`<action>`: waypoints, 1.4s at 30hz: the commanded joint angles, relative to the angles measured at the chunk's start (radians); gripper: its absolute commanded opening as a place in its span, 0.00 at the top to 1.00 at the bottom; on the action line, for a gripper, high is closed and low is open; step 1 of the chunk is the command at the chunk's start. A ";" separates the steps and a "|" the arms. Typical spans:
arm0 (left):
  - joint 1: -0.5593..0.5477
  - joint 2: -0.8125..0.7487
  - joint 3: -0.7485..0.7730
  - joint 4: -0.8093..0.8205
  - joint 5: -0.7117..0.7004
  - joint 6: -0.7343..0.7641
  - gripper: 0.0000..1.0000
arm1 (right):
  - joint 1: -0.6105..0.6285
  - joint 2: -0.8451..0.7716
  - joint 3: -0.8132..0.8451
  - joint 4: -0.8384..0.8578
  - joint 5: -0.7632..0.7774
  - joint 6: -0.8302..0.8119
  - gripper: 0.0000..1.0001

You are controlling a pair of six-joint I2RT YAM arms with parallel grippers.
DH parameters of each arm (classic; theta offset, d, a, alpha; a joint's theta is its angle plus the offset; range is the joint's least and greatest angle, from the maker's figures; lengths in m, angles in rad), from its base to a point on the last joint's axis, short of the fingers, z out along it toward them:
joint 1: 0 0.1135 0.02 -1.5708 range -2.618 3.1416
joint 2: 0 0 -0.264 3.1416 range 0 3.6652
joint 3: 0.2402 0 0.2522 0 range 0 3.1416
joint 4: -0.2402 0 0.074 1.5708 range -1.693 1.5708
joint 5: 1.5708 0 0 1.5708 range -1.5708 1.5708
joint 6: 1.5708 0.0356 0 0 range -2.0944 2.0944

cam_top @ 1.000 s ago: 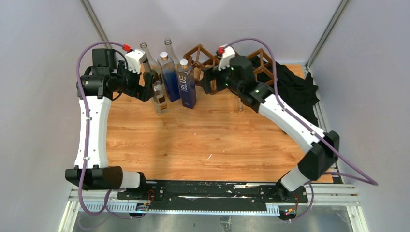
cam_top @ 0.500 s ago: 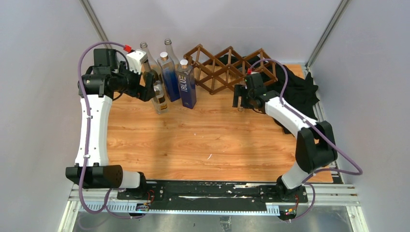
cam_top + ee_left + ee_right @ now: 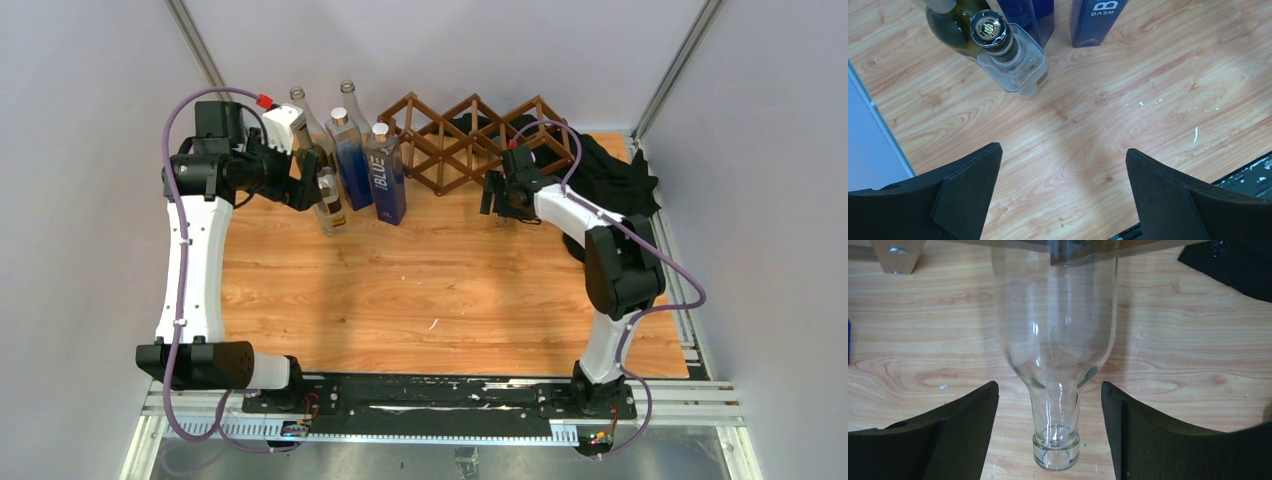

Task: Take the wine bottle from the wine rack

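Observation:
The wine bottle (image 3: 1055, 340) is clear, empty glass. It lies in the dark brown lattice wine rack (image 3: 455, 135), with its neck sticking out over the table towards the right wrist camera. The rack's slats (image 3: 1088, 252) cross the bottle's body at the top of the right wrist view. My right gripper (image 3: 1049, 390) is open, with one finger on each side of the neck, not touching it. In the top view the right gripper (image 3: 497, 197) sits at the rack's front right and covers the bottle. My left gripper (image 3: 1063, 152) is open and empty above bare wood.
Several upright bottles (image 3: 350, 150) stand left of the rack: two blue ones, a dark green one and a clear square one with a black cap (image 3: 993, 35), close to the left gripper (image 3: 305, 190). Black cloth (image 3: 620, 180) lies behind and right of the rack.
My right gripper has come down from over the rack to its front right, and the arm has folded back. It now straddles the bottle's neck. The left arm has not moved.

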 commanded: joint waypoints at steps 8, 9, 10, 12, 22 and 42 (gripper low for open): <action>0.006 0.001 -0.011 -0.004 -0.005 0.001 0.00 | -0.026 -0.009 -0.101 0.168 -0.036 0.098 0.48; 0.006 0.000 -0.013 -0.004 -0.005 0.003 0.00 | -0.026 -0.016 -0.115 0.179 -0.035 0.098 0.52; 0.006 0.000 -0.015 -0.004 -0.005 0.004 0.00 | -0.025 -0.024 -0.129 0.189 -0.033 0.100 0.57; 0.006 0.000 -0.019 -0.004 -0.004 0.003 0.00 | -0.024 -0.043 -0.157 0.208 -0.030 0.104 0.65; 0.006 0.004 -0.026 -0.004 0.033 -0.013 0.00 | -0.012 -0.174 -0.303 0.281 -0.019 0.112 1.00; 0.005 0.019 -0.024 -0.004 0.136 0.027 0.06 | 0.118 -0.691 -0.695 0.271 0.010 0.222 1.00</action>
